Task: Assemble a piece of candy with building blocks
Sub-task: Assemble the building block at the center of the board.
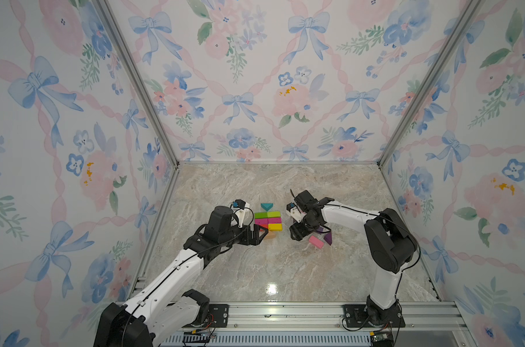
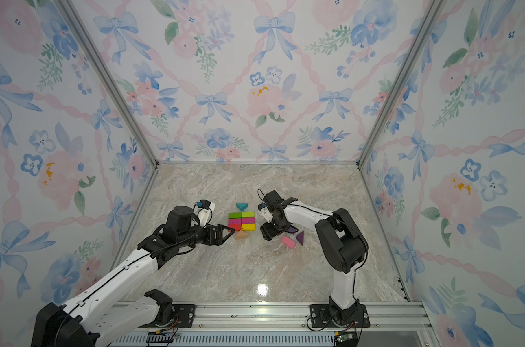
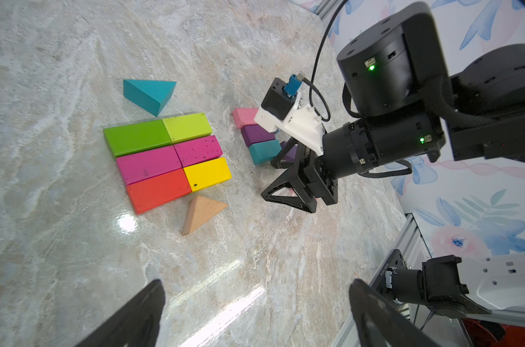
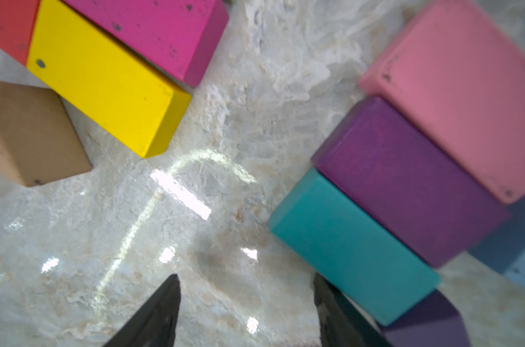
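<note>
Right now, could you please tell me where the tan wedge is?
In a top view, the tan wedge lies just off the red block and yellow block, on their side nearest the robot.

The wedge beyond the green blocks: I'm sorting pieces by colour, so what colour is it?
The wedge is teal, clearest in the left wrist view.

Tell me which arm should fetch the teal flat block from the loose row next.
Right, probably. The right gripper hangs close beside the teal block, jaws open and empty. The left gripper, also open, sits on the other side of the tan wedge and the laid rectangle.
</note>
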Robot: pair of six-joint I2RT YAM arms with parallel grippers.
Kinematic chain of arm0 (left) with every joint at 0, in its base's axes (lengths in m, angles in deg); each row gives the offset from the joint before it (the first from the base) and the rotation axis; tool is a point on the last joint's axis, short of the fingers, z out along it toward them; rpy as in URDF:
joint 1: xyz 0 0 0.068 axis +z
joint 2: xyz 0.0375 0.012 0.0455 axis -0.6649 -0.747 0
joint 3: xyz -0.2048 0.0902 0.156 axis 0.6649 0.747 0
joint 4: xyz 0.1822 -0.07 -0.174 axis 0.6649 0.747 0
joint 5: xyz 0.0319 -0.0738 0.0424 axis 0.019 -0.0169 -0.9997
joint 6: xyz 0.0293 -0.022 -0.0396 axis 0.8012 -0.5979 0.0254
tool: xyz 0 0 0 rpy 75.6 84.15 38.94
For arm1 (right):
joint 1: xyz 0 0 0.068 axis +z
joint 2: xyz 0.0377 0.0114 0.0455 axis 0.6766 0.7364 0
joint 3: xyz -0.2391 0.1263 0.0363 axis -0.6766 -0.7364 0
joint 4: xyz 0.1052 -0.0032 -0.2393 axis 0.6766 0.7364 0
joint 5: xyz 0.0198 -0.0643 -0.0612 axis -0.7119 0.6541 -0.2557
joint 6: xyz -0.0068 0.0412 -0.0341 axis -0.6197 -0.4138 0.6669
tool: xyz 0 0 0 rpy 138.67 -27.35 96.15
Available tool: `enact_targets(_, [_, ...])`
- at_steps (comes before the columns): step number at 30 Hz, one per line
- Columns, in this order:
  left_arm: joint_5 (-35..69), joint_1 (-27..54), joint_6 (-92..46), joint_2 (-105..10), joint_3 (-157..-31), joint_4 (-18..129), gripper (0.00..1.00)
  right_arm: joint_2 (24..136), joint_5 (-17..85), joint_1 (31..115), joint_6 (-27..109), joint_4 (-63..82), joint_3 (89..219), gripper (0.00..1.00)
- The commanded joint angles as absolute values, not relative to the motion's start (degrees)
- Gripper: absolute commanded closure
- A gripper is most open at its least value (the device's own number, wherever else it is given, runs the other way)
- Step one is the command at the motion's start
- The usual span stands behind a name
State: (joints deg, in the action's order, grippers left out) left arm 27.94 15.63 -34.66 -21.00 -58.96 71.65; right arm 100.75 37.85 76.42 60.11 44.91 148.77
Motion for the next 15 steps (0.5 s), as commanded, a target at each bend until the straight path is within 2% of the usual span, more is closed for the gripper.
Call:
enact_targets(1, [27.9, 15.5, -35.6, -20.5, -59.4, 70.8, 0.02, 96.8, 38.0, 76.3, 59.6, 46.6, 146.8, 0.26])
enact_targets(11, [25.2, 12.7, -35.6, -20.1, -58.8, 70.7, 0.02, 85.1, 37.1, 73.7, 56.5, 51.8, 141.4, 0.22])
enact_targets(15, [24.2, 11.0, -35.7, -20.8, -58.7, 69.9, 0.02, 83.5, 36.1, 72.7, 54.5, 51.8, 139.0, 0.21])
